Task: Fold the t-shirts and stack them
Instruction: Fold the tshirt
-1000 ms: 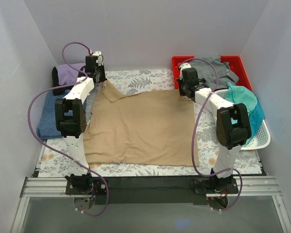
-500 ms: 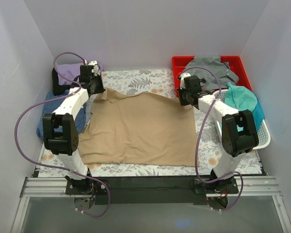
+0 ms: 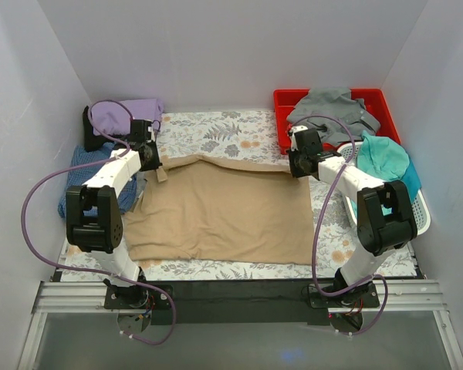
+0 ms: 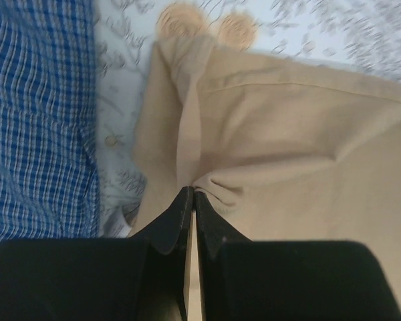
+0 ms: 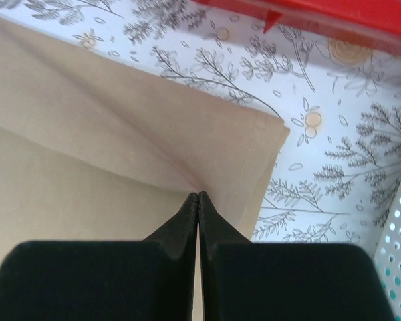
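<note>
The tan t-shirt point(image 3: 224, 212) lies spread across the table. My left gripper point(image 3: 150, 156) is shut on its far left edge, and the pinched fold shows in the left wrist view point(image 4: 190, 190). My right gripper point(image 3: 295, 164) is shut on its far right corner, seen in the right wrist view point(image 5: 199, 194). The far edge of the shirt is lifted and folded toward me. The lavender shirt point(image 3: 131, 113) lies at the far left, the blue textured shirt point(image 3: 89, 173) beside it. The grey shirt point(image 3: 332, 108) is in the red bin, the teal shirt point(image 3: 386, 158) in the white basket.
The red bin point(image 3: 285, 99) stands at the far right, the white basket point(image 3: 417, 220) along the right edge. A floral cloth point(image 3: 224, 127) covers the table. White walls close in on three sides.
Both grippers have moved toward me with the tan shirt's far edge, dragging it lower and folding it over. The lavender shirt is now uncovered behind the left arm.
</note>
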